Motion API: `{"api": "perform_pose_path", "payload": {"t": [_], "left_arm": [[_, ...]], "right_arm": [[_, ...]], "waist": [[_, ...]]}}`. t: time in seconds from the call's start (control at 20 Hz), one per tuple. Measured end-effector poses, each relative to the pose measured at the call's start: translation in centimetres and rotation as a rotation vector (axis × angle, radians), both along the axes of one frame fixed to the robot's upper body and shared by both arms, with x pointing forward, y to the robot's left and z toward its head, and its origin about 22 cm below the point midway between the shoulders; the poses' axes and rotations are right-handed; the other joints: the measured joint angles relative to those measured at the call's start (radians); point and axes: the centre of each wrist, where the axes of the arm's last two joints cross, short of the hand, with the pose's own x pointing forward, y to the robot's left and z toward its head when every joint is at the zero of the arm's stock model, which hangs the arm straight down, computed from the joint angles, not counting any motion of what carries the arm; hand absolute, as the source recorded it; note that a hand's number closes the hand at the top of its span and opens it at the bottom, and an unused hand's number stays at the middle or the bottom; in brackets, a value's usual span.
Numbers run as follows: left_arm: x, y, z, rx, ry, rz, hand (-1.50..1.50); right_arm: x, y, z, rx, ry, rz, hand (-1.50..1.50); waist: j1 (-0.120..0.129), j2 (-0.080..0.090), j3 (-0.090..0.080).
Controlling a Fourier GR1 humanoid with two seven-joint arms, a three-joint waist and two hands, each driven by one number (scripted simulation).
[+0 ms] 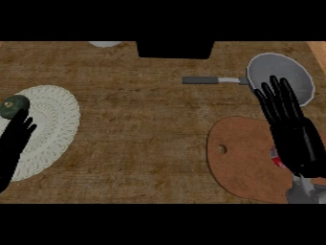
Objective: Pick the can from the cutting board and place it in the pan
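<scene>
while the right hand point(292, 129) hovers flat over the cutting board point(243, 158) at the counter's point(144, 119) near right corner, its fingers are straight and released, grasping nothing. the can point(277, 158) shows only as a red and white sliver under the palm, on the board's right side. the hand hides most of it, so a blind closing could tip the can or push it off the board. the pan point(282, 76), grey, sits at the far right corner, handle pointing left, with nothing in it. the left hand point(6, 148) rests open over a white woven mat point(49, 124) at the left edge; a dark green round thing point(14, 106) lies on the mat.
</scene>
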Motion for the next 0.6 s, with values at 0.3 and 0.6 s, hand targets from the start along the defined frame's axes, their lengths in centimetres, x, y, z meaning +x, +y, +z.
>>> {"api": "perform_pose_path", "payload": {"t": [0.3,0.6], "left_arm": [[1.0,1.9,0.7,0.151,0.061,0.091,0.0],[0.9,2.7,0.1,0.209,0.138,0.144,0.0]], "right_arm": [[1.7,-2.0,3.7,-0.088,-0.08,0.3,-1.5],[2.0,-8.6,4.0,-0.166,-0.067,-0.032,1.5]], "waist": [[-0.012,0.004,0.022],[-0.053,0.005,0.024]]}}
